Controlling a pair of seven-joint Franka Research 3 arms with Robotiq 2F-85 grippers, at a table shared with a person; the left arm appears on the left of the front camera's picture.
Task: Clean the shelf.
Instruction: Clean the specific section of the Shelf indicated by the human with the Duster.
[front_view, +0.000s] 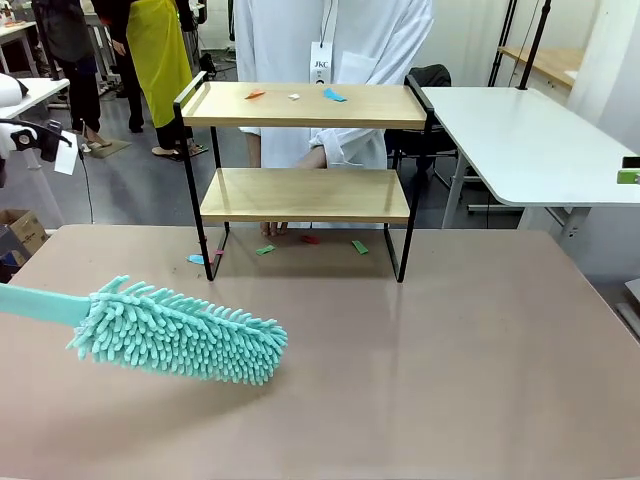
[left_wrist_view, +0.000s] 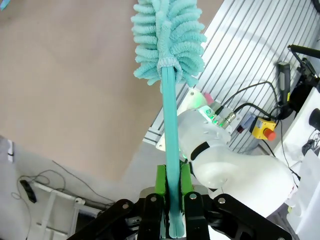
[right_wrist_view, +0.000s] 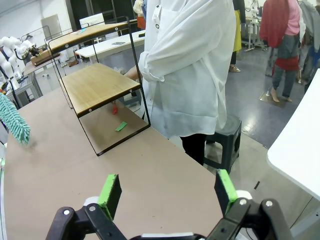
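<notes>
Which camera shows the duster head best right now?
Front view: the whole duster head shows side-on over the table. Left wrist view looks along the handle from the left tool, so the head is foreshortened. Right wrist view catches part of it at the left edge.

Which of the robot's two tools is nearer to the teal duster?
The left. The left tool is shut on the handle of the duster. The right tool stands open above the tan tabletop, with the duster far off across it.

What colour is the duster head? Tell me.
Mint green all over; the duster head shows best in the front view.
</notes>
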